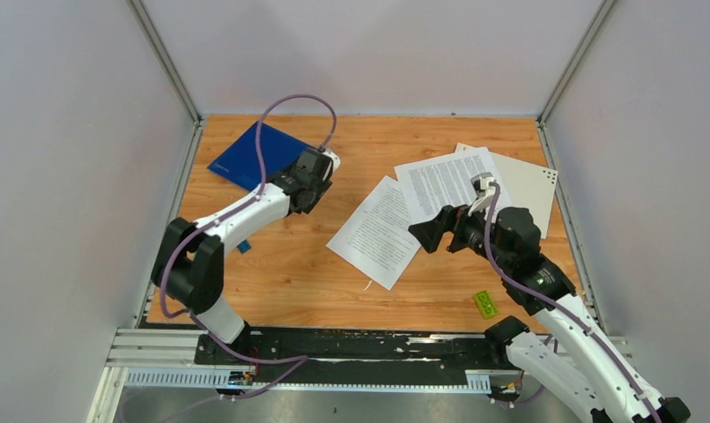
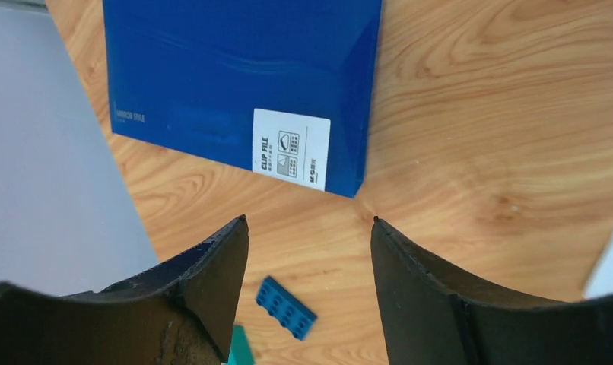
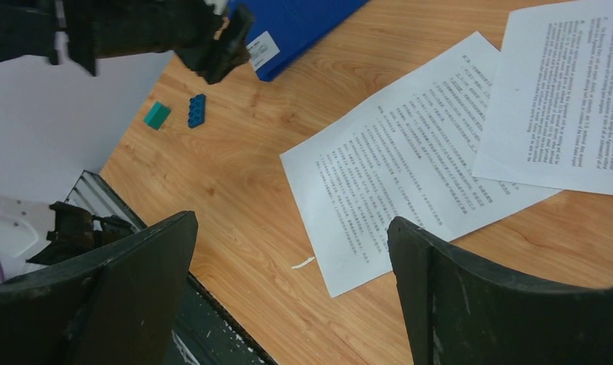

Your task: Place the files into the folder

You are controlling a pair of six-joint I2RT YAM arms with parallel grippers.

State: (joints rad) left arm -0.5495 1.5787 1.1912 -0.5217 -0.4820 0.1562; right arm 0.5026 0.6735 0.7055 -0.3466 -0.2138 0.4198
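Left end effector (image 2: pixel 309 222) and right end effector (image 3: pixel 292 220) spread wide, folder (image 1: pixel 250 159) closed, files (image 1: pixel 378 233) outside

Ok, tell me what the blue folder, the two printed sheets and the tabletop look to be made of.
Blue folder: likely glossy plastic; it shows soft reflections and a "CLIP FILE" sticker.
Printed sheets: thin matt white paper, lying flat with black text.
Tabletop: wood or wood-look laminate, grain pattern with a slight sheen; which one cannot be told.
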